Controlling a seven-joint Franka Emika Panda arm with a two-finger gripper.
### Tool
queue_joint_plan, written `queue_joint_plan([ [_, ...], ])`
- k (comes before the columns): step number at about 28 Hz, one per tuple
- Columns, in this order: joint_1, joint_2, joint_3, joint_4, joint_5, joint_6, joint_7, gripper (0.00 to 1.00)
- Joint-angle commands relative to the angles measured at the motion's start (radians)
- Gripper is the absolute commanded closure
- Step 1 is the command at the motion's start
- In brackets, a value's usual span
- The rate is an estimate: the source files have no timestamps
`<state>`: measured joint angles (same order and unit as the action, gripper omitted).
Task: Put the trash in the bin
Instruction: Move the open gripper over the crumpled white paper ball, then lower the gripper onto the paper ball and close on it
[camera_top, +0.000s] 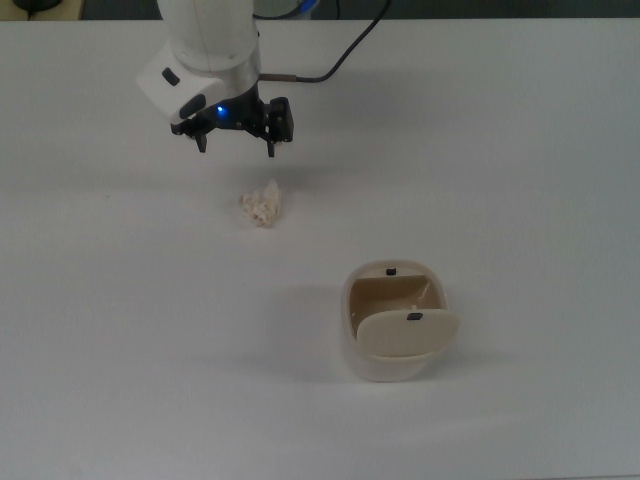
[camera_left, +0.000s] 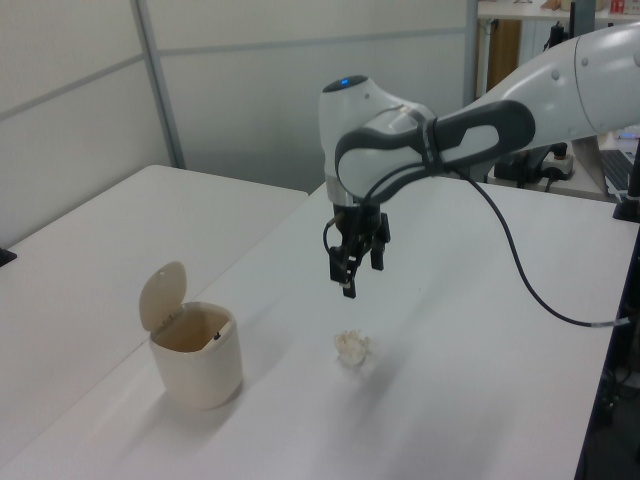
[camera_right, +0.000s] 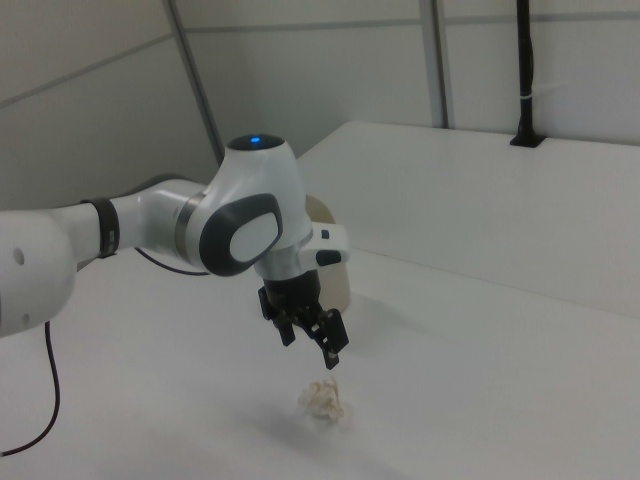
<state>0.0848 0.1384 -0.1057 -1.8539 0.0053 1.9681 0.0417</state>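
White table (camera_top: 520, 150) seen from 3 cams. Nearest in the left view: the bin (camera_left: 196, 352), small beige container w/ rounded corners, standing upright on the table. Its cream flap lid (camera_left: 161, 294) is tipped up, so the inside shows. Top view shows the same bin (camera_top: 392, 324) w/ 2 small dark marks, one on the rim, one on the flap.

Farther back, approx mid-table: the trash (camera_left: 351, 347), a small lumpy off-white paper wad, lying loose on the surface, well apart from the bin. In the top view the wad (camera_top: 261, 206) sits up and toward the top view's left of the bin.

Above the wad hangs the gripper (camera_left: 350, 279), pointing down from the white arm (camera_left: 450, 130). Jaws stand open, fingers spread wide, nothing between them. In the right view the gripper (camera_right: 312, 347) is clear of the wad (camera_right: 322, 398), w/ air between fingertips and paper; the wad lies below, not between the jaws. In the top view the gripper (camera_top: 236, 144) shows just above the wad, no contact. A blue light glows on the arm.
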Motion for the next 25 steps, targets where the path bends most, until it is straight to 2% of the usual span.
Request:
queue_joint_plan([
  [1, 0.029, -0.030, -0.009, -0.105, -0.036, 0.124, 0.066, 0.00],
  [7, 0.059, 0.003, -0.009, -0.149, -0.065, 0.202, 0.104, 0.00],
  [13, 0.084, 0.052, -0.009, -0.151, -0.120, 0.250, 0.178, 0.00],
  [25, 0.107, 0.124, -0.009, -0.143, -0.171, 0.293, 0.254, 0.00],
])
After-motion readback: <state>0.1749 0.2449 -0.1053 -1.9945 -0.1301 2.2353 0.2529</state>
